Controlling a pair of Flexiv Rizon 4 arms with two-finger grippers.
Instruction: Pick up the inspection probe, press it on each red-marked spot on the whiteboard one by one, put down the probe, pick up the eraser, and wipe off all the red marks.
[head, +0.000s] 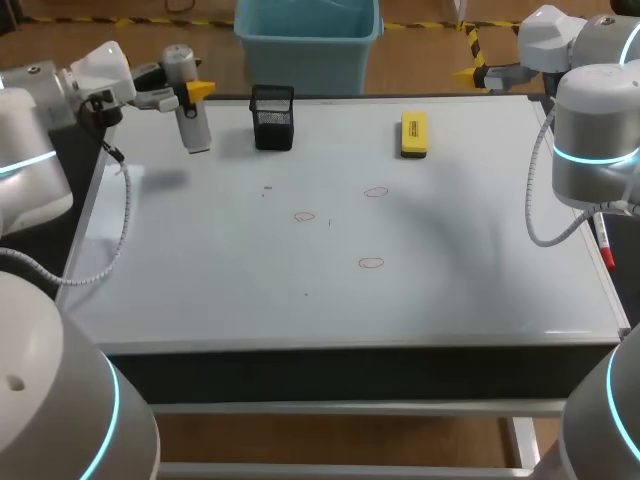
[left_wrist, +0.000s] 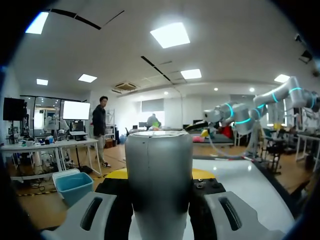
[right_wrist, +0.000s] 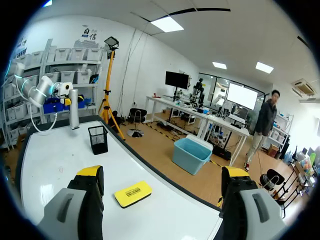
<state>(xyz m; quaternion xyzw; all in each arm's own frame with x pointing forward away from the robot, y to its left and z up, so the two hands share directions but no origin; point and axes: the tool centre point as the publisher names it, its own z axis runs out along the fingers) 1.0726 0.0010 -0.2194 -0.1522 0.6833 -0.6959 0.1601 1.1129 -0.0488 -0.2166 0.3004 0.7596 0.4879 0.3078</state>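
**Probe held in the left jaws at the far left corner**

The left jaws are closed on the probe (head: 190, 105), a silver cylinder held roughly upright over the far left corner of the tabletop (head: 200, 290). In the left wrist view the probe (left_wrist: 159, 175) fills the gap between the two fingers, which touch it from both sides.

The right arm (head: 595, 130) stands over the right edge. Its jaws show in the head view and the right wrist view: the right jaws are spread wide and hold nothing. The eraser (right_wrist: 132, 193) lies flat on the tabletop ahead of them.

In the head view the yellow eraser (head: 414, 133) lies near the far edge, right of the middle. A black mesh holder (head: 272, 117) stands near the same edge, between probe and eraser. Three red marks (head: 371, 263), small drawn rings, sit around the middle of the tabletop, apart from one another.
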